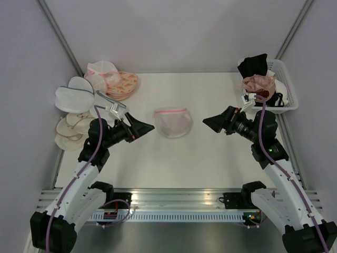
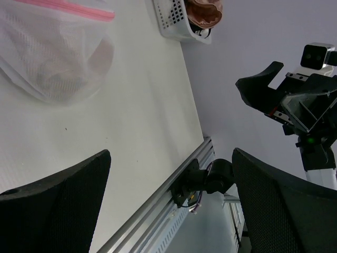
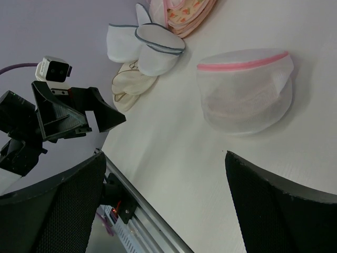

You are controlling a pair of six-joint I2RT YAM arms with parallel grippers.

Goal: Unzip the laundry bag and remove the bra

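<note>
Zipped bag (image 1: 172,122) on tabletop (image 1: 210,158) between left hand (image 1: 141,128) and right hand (image 1: 213,124), both spread wide, holding nothing; bra (image 3: 239,108) inside only a peach blur through mesh.

One rounded white mesh pouch with pink zipper rim (image 1: 172,122) lay between the left pincer (image 1: 146,127) and right pincer (image 1: 209,123). Beyond the left sat two white mesh bags with blue-grey trim (image 1: 72,97) and one orange-patterned pouch (image 1: 125,84). Beyond the right sat one white plastic basket (image 1: 287,108), one black garment (image 1: 253,64) and one dusty-pink bra (image 1: 258,83).
</note>
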